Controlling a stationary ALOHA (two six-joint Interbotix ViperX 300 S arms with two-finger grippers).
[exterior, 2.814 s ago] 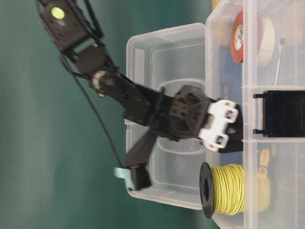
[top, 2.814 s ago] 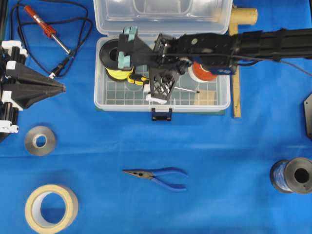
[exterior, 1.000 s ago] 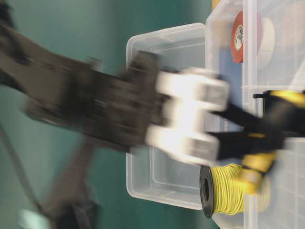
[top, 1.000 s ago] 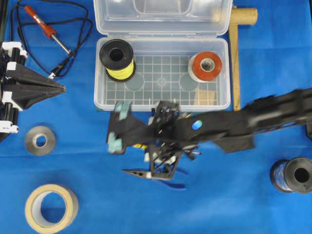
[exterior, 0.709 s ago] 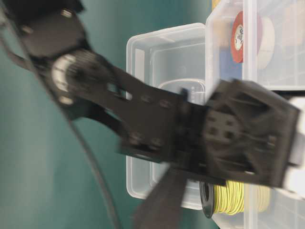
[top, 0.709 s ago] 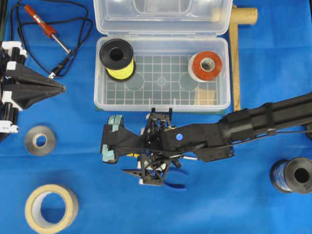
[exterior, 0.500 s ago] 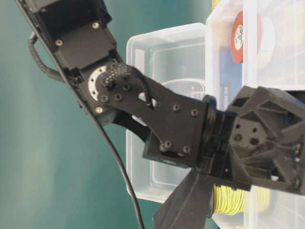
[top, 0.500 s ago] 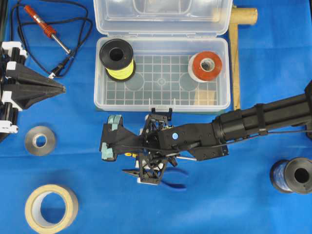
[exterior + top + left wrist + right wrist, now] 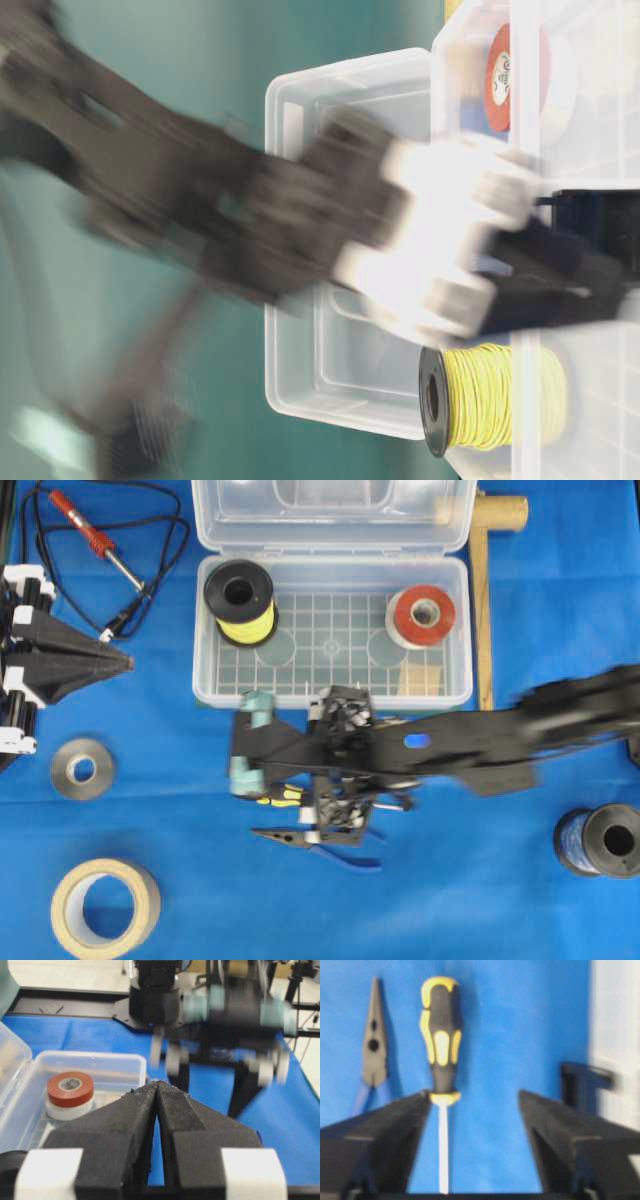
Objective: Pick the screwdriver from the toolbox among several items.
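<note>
Screwdriver [image 9: 441, 1035] lying free on the cloth, outside the toolbox [image 9: 210, 660].
Right gripper [image 9: 472, 1105] spread wide and empty, left gripper [image 9: 158, 1091] closed on nothing — a careless sweep could knock the screwdriver against the pliers [image 9: 372, 1055].

Screwdriver [image 9: 440, 1035] flat on cloth, outside toolbox [image 9: 332, 685].

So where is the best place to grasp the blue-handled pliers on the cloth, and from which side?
Probably from straight above, at the blue handles of the pliers. They lie flat on the cloth beside the screwdriver, so the gripper should close across both handles, just behind the pivot.
</note>
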